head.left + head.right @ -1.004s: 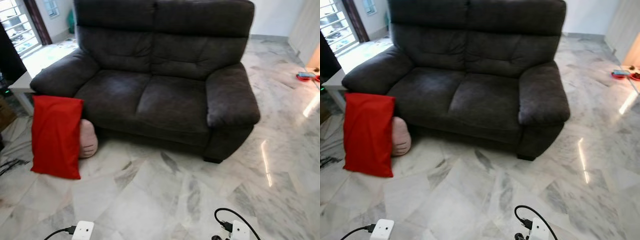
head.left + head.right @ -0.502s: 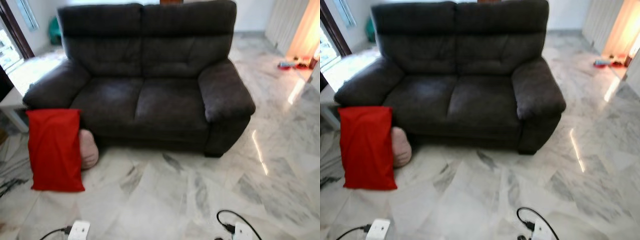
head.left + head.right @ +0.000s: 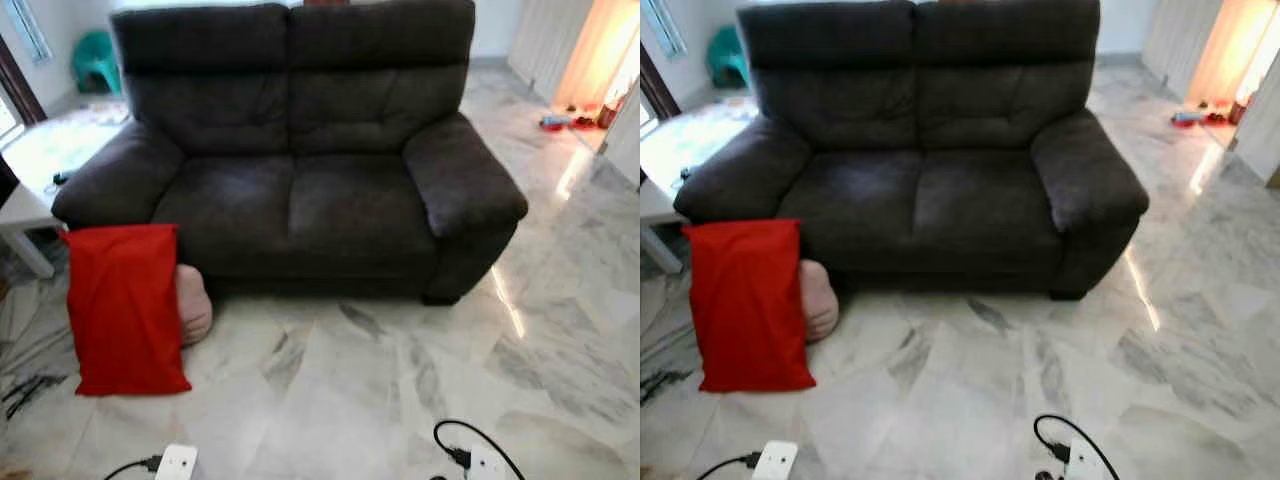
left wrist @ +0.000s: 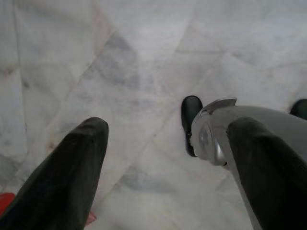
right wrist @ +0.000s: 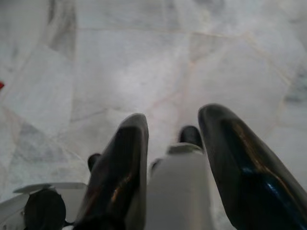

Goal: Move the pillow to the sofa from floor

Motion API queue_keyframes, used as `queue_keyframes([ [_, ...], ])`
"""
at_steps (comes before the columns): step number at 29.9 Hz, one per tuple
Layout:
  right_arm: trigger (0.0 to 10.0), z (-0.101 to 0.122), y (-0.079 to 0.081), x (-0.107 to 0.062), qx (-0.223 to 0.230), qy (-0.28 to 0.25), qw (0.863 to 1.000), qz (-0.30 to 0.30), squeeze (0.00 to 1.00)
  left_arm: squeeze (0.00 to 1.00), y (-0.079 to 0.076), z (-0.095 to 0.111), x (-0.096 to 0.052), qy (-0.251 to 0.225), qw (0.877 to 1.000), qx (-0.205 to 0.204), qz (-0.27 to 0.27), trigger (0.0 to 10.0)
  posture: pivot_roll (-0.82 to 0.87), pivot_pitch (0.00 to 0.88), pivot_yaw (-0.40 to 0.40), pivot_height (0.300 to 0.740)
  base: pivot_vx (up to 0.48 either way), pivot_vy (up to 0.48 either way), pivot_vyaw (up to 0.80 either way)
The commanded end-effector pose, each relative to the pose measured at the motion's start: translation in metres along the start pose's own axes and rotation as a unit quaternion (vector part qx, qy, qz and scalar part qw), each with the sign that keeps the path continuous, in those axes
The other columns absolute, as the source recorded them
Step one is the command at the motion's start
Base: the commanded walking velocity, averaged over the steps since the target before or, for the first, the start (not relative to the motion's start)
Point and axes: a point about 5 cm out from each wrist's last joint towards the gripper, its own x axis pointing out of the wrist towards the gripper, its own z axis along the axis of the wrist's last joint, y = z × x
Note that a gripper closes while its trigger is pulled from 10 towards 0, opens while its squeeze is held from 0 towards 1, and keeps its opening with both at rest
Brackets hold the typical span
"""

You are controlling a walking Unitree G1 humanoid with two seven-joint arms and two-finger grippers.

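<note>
One red pillow (image 3: 125, 308) on floor against one sofa (image 3: 290, 150), left gripper (image 4: 163, 163) spread, right gripper (image 5: 175, 163) fingers apart.

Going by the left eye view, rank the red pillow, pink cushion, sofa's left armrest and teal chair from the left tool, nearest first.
Ranked from the left tool, hanging low at the robot's left:
1. The red pillow, upright on the floor, ahead-left.
2. The pink cushion, tucked just behind it.
3. The left armrest, above them.
4. The teal chair, far back left.

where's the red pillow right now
In the eye views the red pillow stands on the marble floor at the robot's left, leaning against the sofa below its left armrest, with a pink cushion tucked just behind it.
</note>
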Motion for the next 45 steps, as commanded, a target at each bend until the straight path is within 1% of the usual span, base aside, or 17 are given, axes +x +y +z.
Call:
queue_keyframes([
  [1, 10.0, 0.001, 0.004, 0.001, -0.004, -0.002, 1.000, 0.006, 0.00, 0.00, 0.003, -0.005, -0.001, 0.009, 1.000, 0.007, 0.006, 10.0, 0.01, 0.000, -0.002, 0.740, 0.000, 0.480, 0.00],
  [5, 10.0, 0.002, 0.004, 0.001, -0.002, -0.005, 1.000, 0.007, 0.00, 0.00, 0.004, -0.005, -0.001, 0.009, 1.000, 0.001, 0.008, 10.0, 0.02, 0.000, -0.008, 0.740, 0.000, 0.480, 0.00],
  [14, 10.0, 0.004, 0.004, 0.001, -0.001, -0.006, 1.000, 0.007, 0.00, 0.00, 0.014, -0.009, -0.003, 0.011, 1.000, -0.005, 0.016, 10.0, 0.02, 0.000, -0.010, 0.740, 0.000, 0.480, 0.00],
  [25, 10.0, 0.004, 0.005, 0.001, -0.002, -0.005, 1.000, 0.008, 0.00, 0.00, 0.015, -0.009, -0.003, 0.011, 1.000, -0.006, 0.016, 10.0, 0.02, 0.000, -0.010, 0.740, 0.000, 0.480, 0.00],
  [26, 10.0, 0.004, 0.005, 0.001, -0.002, -0.006, 1.000, 0.008, 0.00, 0.00, 0.011, -0.008, -0.002, 0.010, 1.000, -0.006, 0.013, 10.0, 0.02, 0.000, -0.011, 0.740, 0.000, 0.480, 0.00],
  [27, 10.0, 0.004, 0.005, 0.001, -0.002, -0.006, 1.000, 0.008, 0.00, 0.00, 0.011, -0.008, -0.002, 0.010, 1.000, -0.006, 0.013, 10.0, 0.02, 0.000, -0.011, 0.740, 0.000, 0.480, 0.00],
  [29, 10.0, 0.004, 0.005, 0.001, -0.002, -0.006, 1.000, 0.008, 0.00, 0.00, 0.002, -0.006, -0.001, 0.009, 1.000, -0.005, 0.008, 10.0, 0.02, 0.000, -0.012, 0.740, 0.000, 0.480, 0.00],
  [33, 10.0, 0.004, 0.005, 0.001, -0.001, -0.006, 1.000, 0.009, 0.00, 0.00, -0.005, -0.003, 0.000, 0.006, 1.000, -0.004, 0.004, 10.0, 0.02, 0.000, -0.013, 0.740, 0.000, 0.480, 0.00],
  [35, 10.0, 0.004, 0.005, 0.001, -0.002, -0.006, 1.000, 0.010, 0.00, 0.00, -0.011, 0.002, 0.001, 0.000, 1.000, -0.005, 0.001, 10.0, 0.02, 0.000, -0.012, 0.740, 0.000, 0.375, 0.00],
  [43, 10.0, 0.004, 0.005, 0.001, -0.002, -0.006, 1.000, 0.011, 0.00, 0.00, -0.017, 0.008, 0.003, -0.009, 1.000, 0.000, -0.001, 10.0, 0.02, 0.000, -0.013, 0.740, 0.000, 0.000, 0.00],
  [45, 10.0, 0.004, 0.005, 0.001, -0.002, -0.006, 1.000, 0.011, 0.00, 0.00, -0.022, 0.011, 0.003, -0.013, 1.000, -0.004, -0.003, 10.0, 0.02, 0.000, -0.012, 0.740, 0.000, 0.000, 0.00],
])
